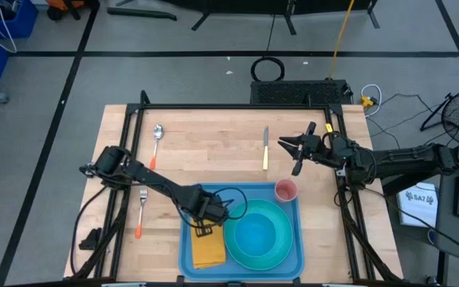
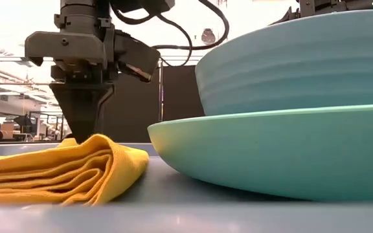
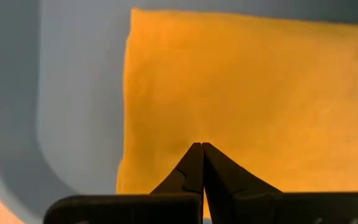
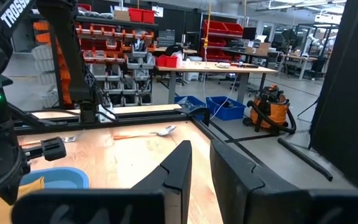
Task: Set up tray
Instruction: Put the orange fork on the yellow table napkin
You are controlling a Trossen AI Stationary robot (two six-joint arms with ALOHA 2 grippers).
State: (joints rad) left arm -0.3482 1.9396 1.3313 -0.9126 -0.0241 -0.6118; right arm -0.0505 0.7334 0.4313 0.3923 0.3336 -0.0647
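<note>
The light-blue tray (image 1: 188,249) lies at the table's near edge. On it, a folded yellow napkin (image 1: 209,249) lies flat on the left part, and a teal plate (image 1: 290,239) carrying a blue bowl (image 1: 255,233) sits to the right. My left gripper (image 1: 205,226) points straight down over the napkin's far end (image 3: 247,93), fingers shut (image 3: 202,146). In the low view it stands behind the napkin's folds (image 2: 63,168). My right gripper (image 1: 291,155) is nearly shut and hovers over the far right of the table, beside the knife (image 1: 265,149). My left gripper comes from above, pointing down, with its shut fingertips (image 2: 79,129) at the far end of the napkin (image 3: 166,162). The napkin's folds hide the tips in the low view, so I cannot tell whether they touch the cloth. No cloth shows between the fingers.
A pink cup (image 1: 285,190) stands at the tray's far right corner. A spoon (image 1: 157,135) and an orange-handled fork (image 1: 142,211) lie on the wood left of the tray. Bare wood lies between the tray and the far edge.
</note>
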